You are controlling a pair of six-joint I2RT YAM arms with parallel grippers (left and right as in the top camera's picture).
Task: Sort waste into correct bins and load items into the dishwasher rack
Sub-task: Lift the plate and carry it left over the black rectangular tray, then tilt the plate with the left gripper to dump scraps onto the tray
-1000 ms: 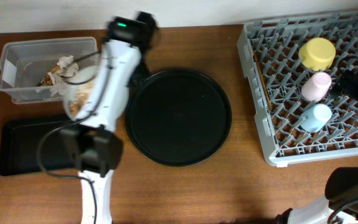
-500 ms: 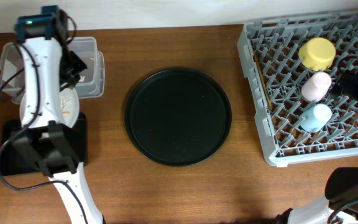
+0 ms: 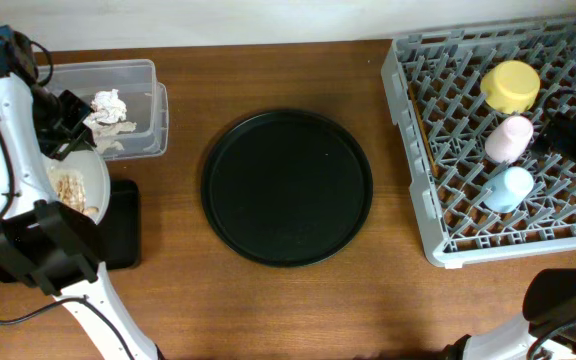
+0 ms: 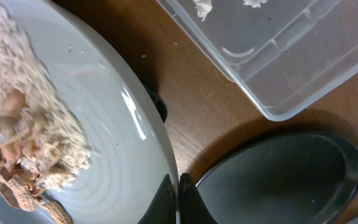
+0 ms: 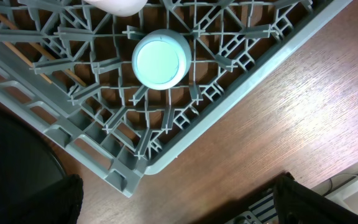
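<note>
Left fingers [image 4: 164, 200]: clenched on plate [image 4: 104, 143] rim, scraps [image 4: 23, 143] aboard, held beside the clear tub [image 3: 133, 80], I reckon for tipping. Right fingers [image 5: 300, 199]: spread, empty, above the rack's [image 5: 229, 106] blue cup [image 5: 160, 59].

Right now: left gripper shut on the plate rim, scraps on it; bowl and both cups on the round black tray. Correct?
No. Overhead shows the yellow bowl, pink cup and blue cup in the grey rack, not on the round black tray. Rest holds.
</note>
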